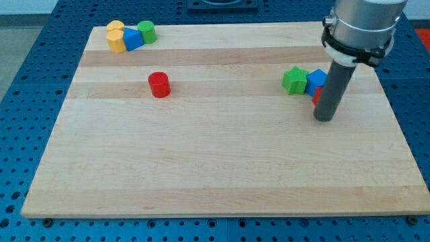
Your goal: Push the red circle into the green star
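Wooden board holds two clusters: yellow, blue & green blocks at view's top left; green star, blue block & a red block at the right, w/ my tip just right of them, touching or nearly so. No jaws on the rod to open or close, nothing gripped. Red circle sits alone, well left of star & tip, so best go round to its left side & shove straight rightward into the star.
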